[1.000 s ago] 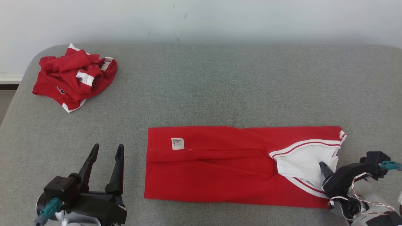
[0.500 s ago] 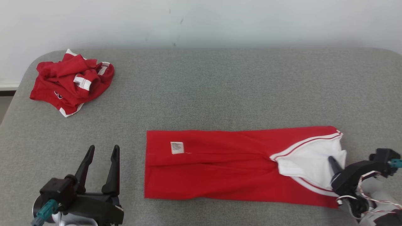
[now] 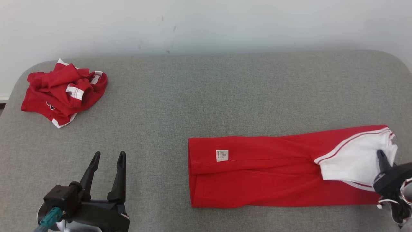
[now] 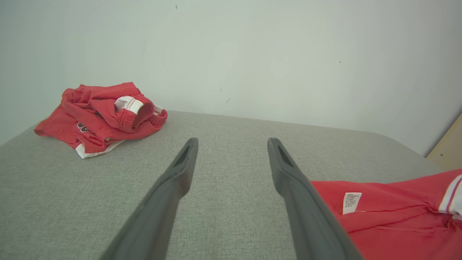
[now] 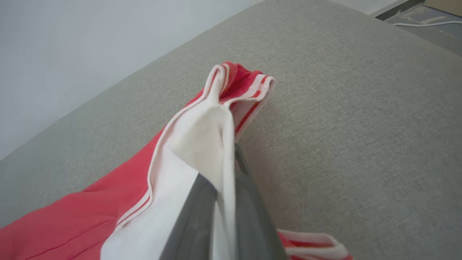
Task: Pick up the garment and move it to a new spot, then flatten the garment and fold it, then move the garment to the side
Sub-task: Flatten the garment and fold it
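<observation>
The garment (image 3: 257,174) is a red piece with white striped trim, folded into a long strip on the grey padded table (image 3: 206,96), toward its right front. My right gripper (image 3: 381,155) is shut on the garment's white right end, and in the right wrist view the white cloth (image 5: 202,144) is pinched between the fingers (image 5: 195,220) and lifted a little. My left gripper (image 3: 109,156) stands open at the lower left, apart from the garment, with nothing between its fingers (image 4: 173,187). The garment's label end (image 4: 389,216) lies to that gripper's right.
A second red and white garment (image 3: 62,90) lies crumpled at the table's far left corner, also in the left wrist view (image 4: 104,115). A pale wall runs behind the table. Past the table's right edge are floor and a cable (image 5: 426,21).
The right gripper has dragged the garment to the right across the table, its left edge now just short of the middle. The camera has also turned slightly. The left gripper has stayed open.
</observation>
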You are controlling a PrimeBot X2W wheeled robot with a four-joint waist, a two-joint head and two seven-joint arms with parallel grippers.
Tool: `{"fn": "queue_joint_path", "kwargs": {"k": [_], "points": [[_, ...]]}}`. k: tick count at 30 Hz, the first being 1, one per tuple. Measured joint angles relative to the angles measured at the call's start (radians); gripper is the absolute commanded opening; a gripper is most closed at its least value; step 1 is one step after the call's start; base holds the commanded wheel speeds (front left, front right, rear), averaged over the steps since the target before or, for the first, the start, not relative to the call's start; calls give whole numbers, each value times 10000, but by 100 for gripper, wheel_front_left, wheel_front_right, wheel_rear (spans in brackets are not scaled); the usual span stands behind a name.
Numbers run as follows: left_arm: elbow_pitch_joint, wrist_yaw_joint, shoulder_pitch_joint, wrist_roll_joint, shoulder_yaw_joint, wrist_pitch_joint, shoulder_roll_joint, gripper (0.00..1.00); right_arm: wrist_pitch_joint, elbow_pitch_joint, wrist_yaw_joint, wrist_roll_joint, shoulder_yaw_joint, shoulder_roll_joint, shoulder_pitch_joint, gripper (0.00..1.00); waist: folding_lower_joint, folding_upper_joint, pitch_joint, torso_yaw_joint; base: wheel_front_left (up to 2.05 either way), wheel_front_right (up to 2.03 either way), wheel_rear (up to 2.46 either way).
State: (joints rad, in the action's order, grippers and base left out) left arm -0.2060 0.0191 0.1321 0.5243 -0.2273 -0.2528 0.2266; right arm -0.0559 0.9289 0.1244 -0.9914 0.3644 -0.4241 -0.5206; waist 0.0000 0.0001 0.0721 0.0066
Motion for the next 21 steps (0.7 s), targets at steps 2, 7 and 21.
{"fn": "queue_joint_path", "kwargs": {"k": [2, 7, 21], "points": [[-2, 0, -1, -12, 6, 0, -17, 100, -190, -364, 0, 113, 176, 84, 7, 0, 0, 0, -10, -4, 0, 0, 0], [-15, 75, -1, -75, 10, 0, -73, 100, -426, -1434, 0, 451, 882, 385, 17, 0, 0, 0, -65, 14, 0, 0, 0], [-182, 178, 12, -251, -90, 0, -251, 100, -428, -3083, 0, 901, 2504, 780, 224, 0, 0, 0, -323, 482, 0, 0, 0]]}}
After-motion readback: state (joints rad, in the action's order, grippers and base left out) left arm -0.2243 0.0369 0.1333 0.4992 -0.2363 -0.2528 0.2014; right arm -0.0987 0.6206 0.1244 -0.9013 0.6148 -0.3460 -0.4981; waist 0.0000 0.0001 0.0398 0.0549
